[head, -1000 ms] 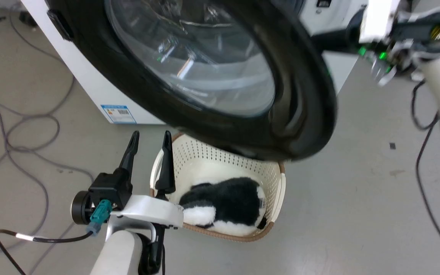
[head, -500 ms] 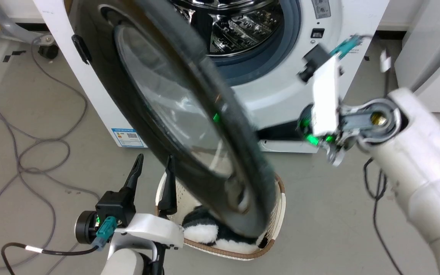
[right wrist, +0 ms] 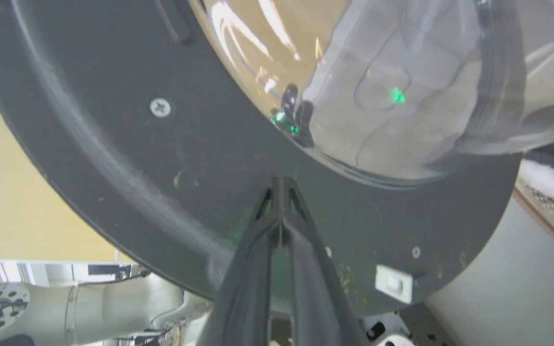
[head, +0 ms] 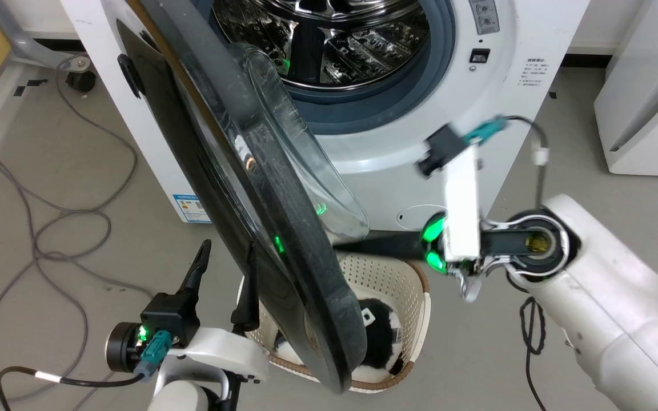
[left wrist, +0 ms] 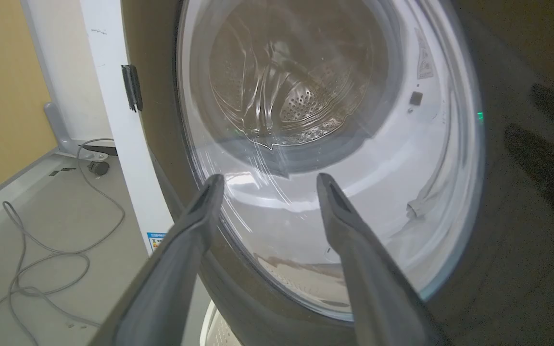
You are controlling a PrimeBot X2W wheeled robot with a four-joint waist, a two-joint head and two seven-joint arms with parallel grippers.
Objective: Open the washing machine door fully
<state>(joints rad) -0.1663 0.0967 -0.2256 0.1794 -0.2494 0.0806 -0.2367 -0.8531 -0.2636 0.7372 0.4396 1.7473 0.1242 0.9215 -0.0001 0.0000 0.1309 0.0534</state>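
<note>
The washing machine (head: pixel 397 160) stands white with its steel drum (head: pixel 329 40) and blue-grey gasket (head: pixel 386 108) exposed. Its washing machine door (head: pixel 306 268) hangs swung out on the left hinge, nearly edge-on in the head view, its glass bowl facing the machine. My right gripper (head: pixel 343 246) is shut, nothing between the fingers, tips (right wrist: pixel 281 180) touching the door's dark inner rim (right wrist: pixel 161 158) just below the glass. My left gripper (head: pixel 224 268) is open at the lower left, just outside the door's outer face (left wrist: pixel 498 192), fingers (left wrist: pixel 268 179) apart and holding nothing.
A cream perforated basket (head: pixel 414 285) holding a black-and-white plush toy (head: pixel 383 325) sits on the floor under the door's lower edge. Grey cables (head: pixel 49 228) loop on the floor at left. Another white appliance (head: pixel 649 114) stands at the right.
The head camera has shifted. The door has swung further out, from facing the camera to almost edge-on. My right arm moved left, following the door's inner side. The left gripper kept its place.
</note>
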